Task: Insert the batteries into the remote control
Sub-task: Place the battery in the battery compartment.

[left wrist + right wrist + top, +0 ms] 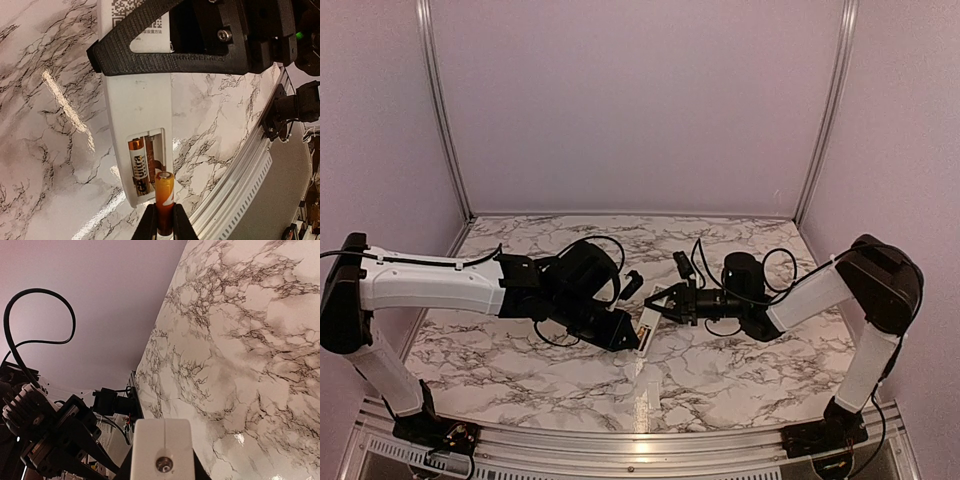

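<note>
The white remote control [137,107] is held above the marble table with its back up and its battery bay [146,165] open. One orange battery [137,170] lies in the bay's left slot. My left gripper [163,211] is shut on a second battery [164,192], whose tip is at the bay's near end beside the empty right slot. My right gripper [162,462] is shut on the remote's other end [162,445], and its black finger [165,55] crosses the remote. From above, the two grippers [628,342] [666,301] meet at the remote [647,325] in the table's middle.
A small dark camera is mounted on the right gripper. The metal rail [640,440] runs along the near edge well in front of the left gripper. Cables [760,265] loop over both wrists. Purple walls enclose the table.
</note>
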Available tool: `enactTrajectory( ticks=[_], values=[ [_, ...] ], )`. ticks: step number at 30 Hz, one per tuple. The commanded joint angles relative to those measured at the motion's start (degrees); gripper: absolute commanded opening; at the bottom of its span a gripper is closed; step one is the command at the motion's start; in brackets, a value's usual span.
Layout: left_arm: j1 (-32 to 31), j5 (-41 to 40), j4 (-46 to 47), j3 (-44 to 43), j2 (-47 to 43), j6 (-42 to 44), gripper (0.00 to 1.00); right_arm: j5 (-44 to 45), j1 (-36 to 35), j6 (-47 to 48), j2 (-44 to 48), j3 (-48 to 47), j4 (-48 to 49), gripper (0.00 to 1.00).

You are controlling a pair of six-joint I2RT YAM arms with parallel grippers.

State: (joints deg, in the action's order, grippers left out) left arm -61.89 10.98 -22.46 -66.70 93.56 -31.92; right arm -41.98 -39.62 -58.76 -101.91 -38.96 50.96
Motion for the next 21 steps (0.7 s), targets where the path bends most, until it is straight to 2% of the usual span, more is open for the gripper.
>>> enactTrajectory(
  ticks=[1, 7, 21],
  values=[
    [0.5, -0.1, 0.0, -1.3, 0.8, 1.1, 0.00, 0.3, -0.6, -1.0, -0.7, -0.3, 2.6, 0.00],
    [0.5, 1.2, -1.6, -3.1, 3.1, 1.1, 0.01, 1.1, -0.9, -1.3, -0.8, -0.9, 1.7, 0.00],
    [0.5, -3.2, -7.1, -6.7, 6.6, 0.8, 0.08, 1.6, -1.7, -3.0, -1.5, -0.8, 3.4, 0.00]
  ],
)
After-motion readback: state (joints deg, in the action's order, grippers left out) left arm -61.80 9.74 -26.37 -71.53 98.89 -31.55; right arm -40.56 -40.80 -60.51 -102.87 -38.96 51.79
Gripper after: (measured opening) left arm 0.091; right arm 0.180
